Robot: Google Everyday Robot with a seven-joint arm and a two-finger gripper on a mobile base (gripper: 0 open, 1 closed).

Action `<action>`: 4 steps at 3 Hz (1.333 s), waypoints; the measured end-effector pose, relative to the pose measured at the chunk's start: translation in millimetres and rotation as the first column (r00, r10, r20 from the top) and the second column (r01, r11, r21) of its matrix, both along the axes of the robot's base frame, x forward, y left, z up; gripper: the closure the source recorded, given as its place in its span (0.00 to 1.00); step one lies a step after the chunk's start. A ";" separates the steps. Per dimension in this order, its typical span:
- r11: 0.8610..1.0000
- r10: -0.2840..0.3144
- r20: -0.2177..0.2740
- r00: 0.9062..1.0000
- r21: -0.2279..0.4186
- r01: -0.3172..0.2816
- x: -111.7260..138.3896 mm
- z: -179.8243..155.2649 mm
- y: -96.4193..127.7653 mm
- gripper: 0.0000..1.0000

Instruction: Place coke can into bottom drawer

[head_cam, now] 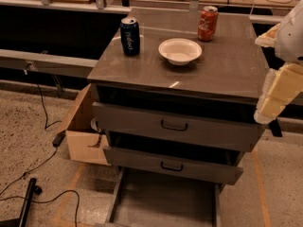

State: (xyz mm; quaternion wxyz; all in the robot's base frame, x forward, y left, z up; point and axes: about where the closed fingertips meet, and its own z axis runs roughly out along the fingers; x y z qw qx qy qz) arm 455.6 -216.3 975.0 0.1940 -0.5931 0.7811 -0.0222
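Camera view: claw [272, 100] far right; bowl [180, 51] between coke can [208, 23], blue can [129, 36].

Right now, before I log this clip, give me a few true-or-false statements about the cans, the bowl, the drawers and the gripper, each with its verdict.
1. The coke can stands upright on the cabinet top. True.
2. The gripper is holding the coke can. False: it hangs by the cabinet's right edge, well apart from the can.
3. The bottom drawer is pulled out. True.
4. The white bowl sits in the bottom drawer. False: it is on the cabinet top, between the coke can and the dark blue can.
5. The dark blue can lies on its side. False: it stands upright.
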 end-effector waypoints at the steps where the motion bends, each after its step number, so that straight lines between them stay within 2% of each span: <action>1: 0.983 -0.108 0.086 0.990 0.158 0.094 41.6 2.3 -25.9 0.00; 2: 0.925 -0.236 0.172 0.956 0.341 0.167 92.1 9.0 -63.4 0.00; 3: 0.926 -0.241 0.172 0.955 0.335 0.173 93.3 7.0 -60.8 0.00; 4: 0.885 -0.293 0.186 0.938 0.425 0.192 117.1 -2.5 -69.8 0.00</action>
